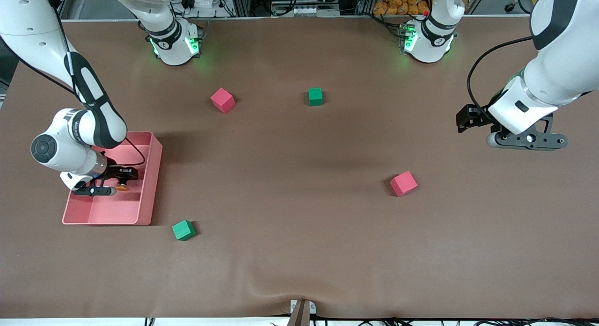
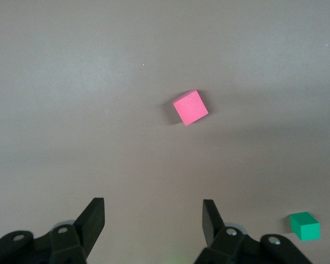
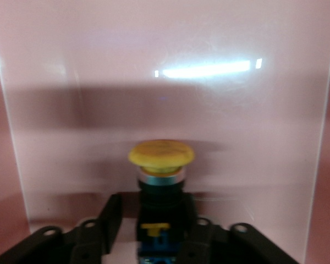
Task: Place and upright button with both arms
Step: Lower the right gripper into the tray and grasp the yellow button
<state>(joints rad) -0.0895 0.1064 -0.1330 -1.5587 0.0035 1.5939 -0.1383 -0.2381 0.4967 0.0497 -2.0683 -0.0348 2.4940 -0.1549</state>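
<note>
The button [image 3: 160, 170] has an orange cap and a black-and-blue body. It sits between the fingers of my right gripper [image 3: 153, 220], inside the pink tray [image 1: 152, 176] at the right arm's end of the table. One finger [image 3: 111, 217] stands a little off the body and the other is against it, so the jaws are open around the button. The cap points away from the wrist, toward the tray's pink surface. In the front view only the orange cap [image 1: 121, 187] shows under the right gripper [image 1: 122, 178]. My left gripper [image 1: 469, 119] waits open and empty above the table at the left arm's end, as the left wrist view [image 2: 154, 220] also shows.
Two red cubes [image 1: 222, 100] [image 1: 403, 183] and two green cubes [image 1: 315, 96] [image 1: 183, 230] lie on the brown table. The left wrist view shows a red cube [image 2: 190, 108] and a green cube [image 2: 304, 226]. The tray is one open compartment.
</note>
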